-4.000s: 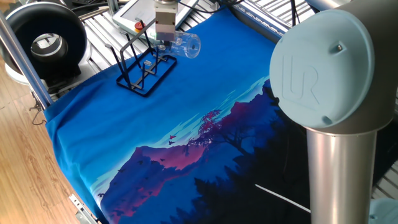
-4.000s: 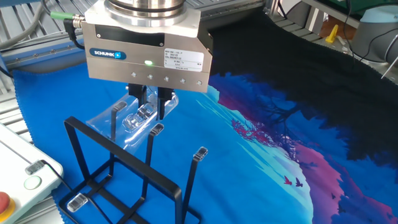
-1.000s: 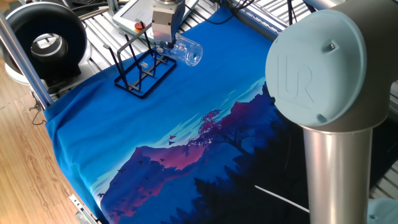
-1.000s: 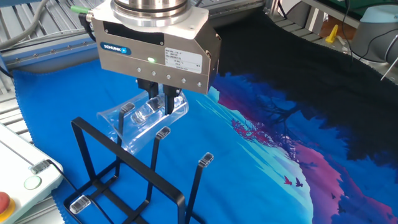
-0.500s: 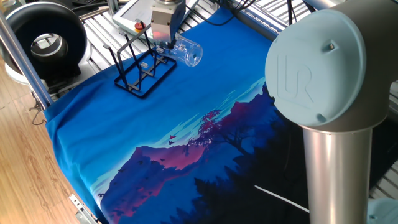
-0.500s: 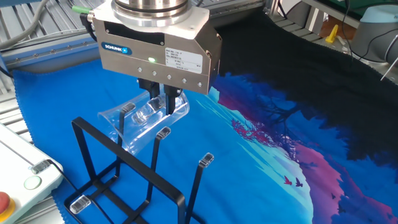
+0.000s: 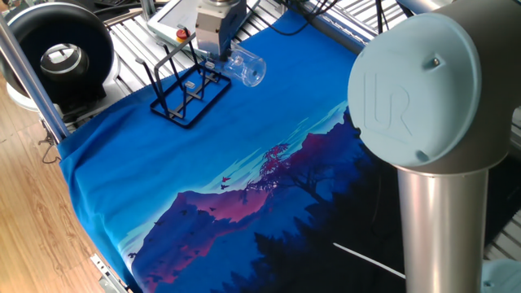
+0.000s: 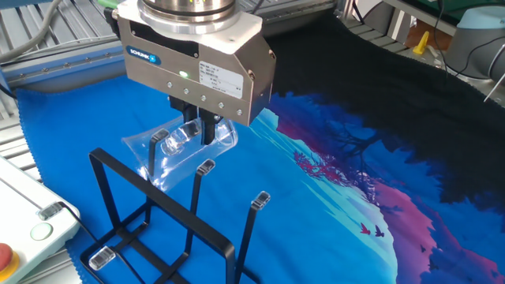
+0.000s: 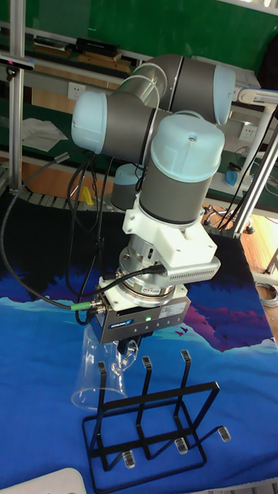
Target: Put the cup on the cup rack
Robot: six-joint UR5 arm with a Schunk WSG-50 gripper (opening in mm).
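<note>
The clear cup hangs tilted on its side above the blue cloth, with my gripper shut on its base end. In the other fixed view the fingertips pinch the cup just over the prongs of the black wire cup rack. The cup rack stands at the cloth's far left corner. In the tall view the cup hangs beside the left prong of the cup rack, below the gripper. I cannot tell whether the cup touches a prong.
A white control box with a red button lies just behind the rack; it is also in the other fixed view. A black round device stands off the table at the left. The arm's big pale joint fills the right foreground.
Over the last second the gripper with the cup has shifted slightly left and turned a little. Four seconds ago the cup hung at about the same height.
</note>
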